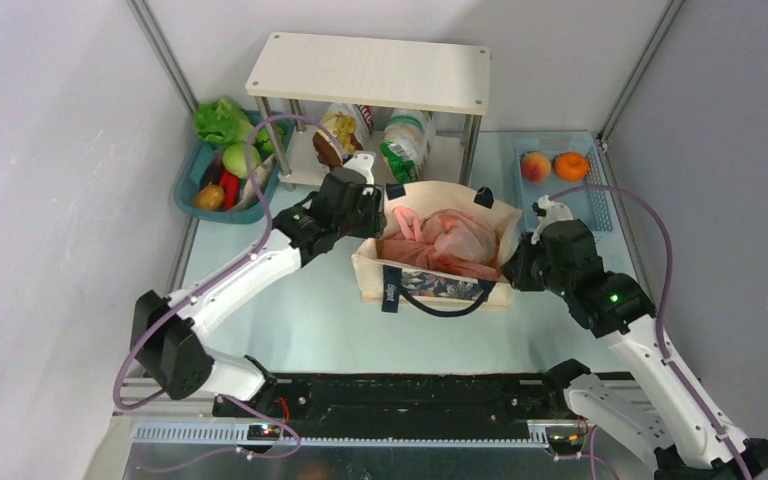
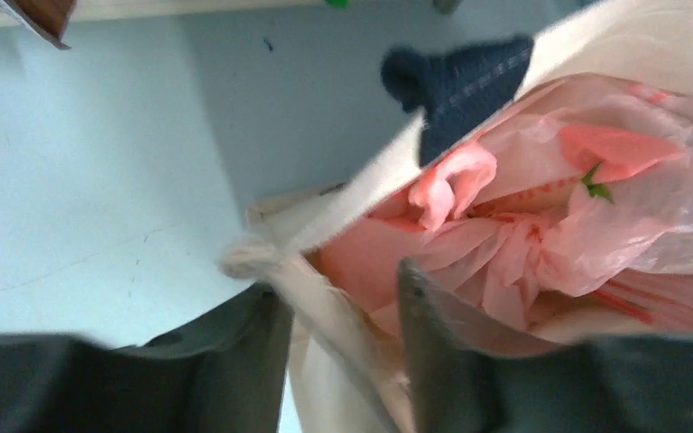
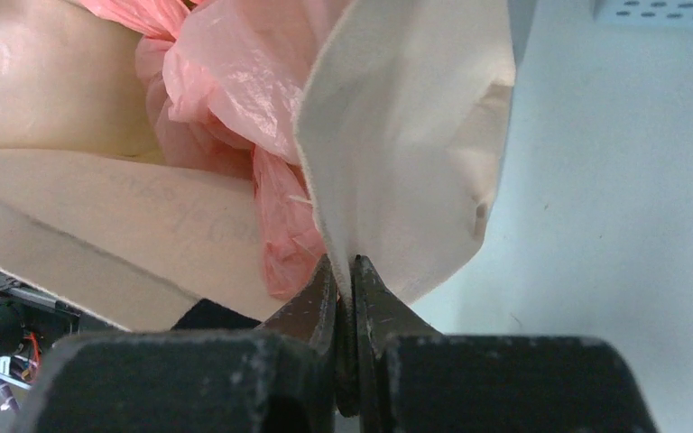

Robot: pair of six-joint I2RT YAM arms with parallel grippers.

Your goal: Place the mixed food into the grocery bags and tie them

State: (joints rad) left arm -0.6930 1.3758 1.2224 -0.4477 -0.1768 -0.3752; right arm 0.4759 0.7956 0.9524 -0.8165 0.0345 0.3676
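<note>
The beige canvas tote (image 1: 438, 282) stands open mid-table, its navy handle (image 1: 445, 305) hanging over the front. The pink plastic bag (image 1: 452, 245) lies bunched inside it, knotted at the top (image 2: 456, 180). The mixed food is hidden but for a small green leaf among the folds of the pink plastic. My left gripper (image 1: 375, 215) is at the tote's left rim. Seen from the left wrist, this gripper (image 2: 336, 281) stands open astride the rim's corner (image 2: 262, 253), and the cloth rests against the left finger (image 2: 235, 361). My right gripper (image 1: 518, 268) is shut on the tote's right rim (image 3: 397, 135), pinching the cloth (image 3: 345, 262).
A teal basket (image 1: 188, 190) of vegetables sits at the back left. A white shelf (image 1: 370, 70) stands behind the tote, with two packets under it. A blue tray (image 1: 585, 205) at the back right holds a peach and an orange.
</note>
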